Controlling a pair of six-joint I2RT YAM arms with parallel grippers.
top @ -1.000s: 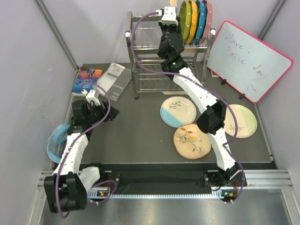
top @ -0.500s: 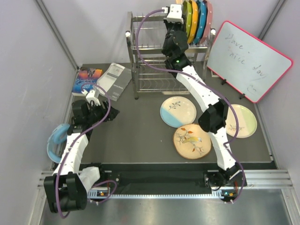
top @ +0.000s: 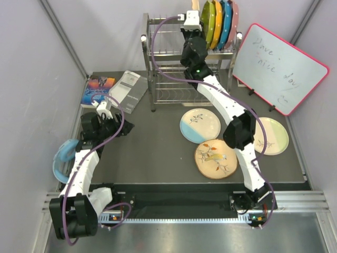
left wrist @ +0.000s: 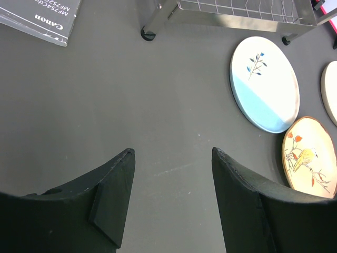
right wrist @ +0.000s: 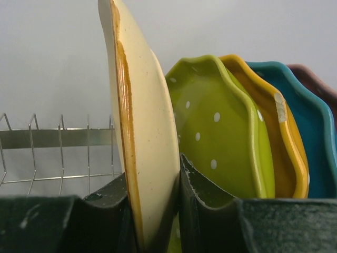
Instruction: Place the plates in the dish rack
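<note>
My right gripper (top: pixel 191 17) (right wrist: pixel 152 171) is shut on a tan-peach plate (right wrist: pixel 143 105), held upright and edge-on over the top tier of the dish rack (top: pixel 167 59), just left of a green dotted plate (right wrist: pixel 221 142). In the top view only that plate's rim (top: pixel 195 3) shows. Three plates lie flat on the mat: white and light blue (top: pixel 200 125) (left wrist: pixel 265 83), tan-peach with a bird (top: pixel 214 158) (left wrist: pixel 308 156), cream and pale green (top: pixel 274 136). My left gripper (top: pixel 124 128) (left wrist: pixel 171 153) hovers open over bare mat at the left, nothing between its fingers.
Green, orange, teal and pink plates (top: pixel 221 22) stand in the rack's top right slots. A pink-framed whiteboard (top: pixel 279 68) leans at the right. A Canon manual (top: pixel 128 90) (left wrist: pixel 42 16) and a booklet (top: pixel 98 86) lie left of the rack. Grey walls close in both sides.
My right gripper, still holding the plate, shifted slightly right toward the coloured plates and then back left above the rack. The left arm has not moved.
</note>
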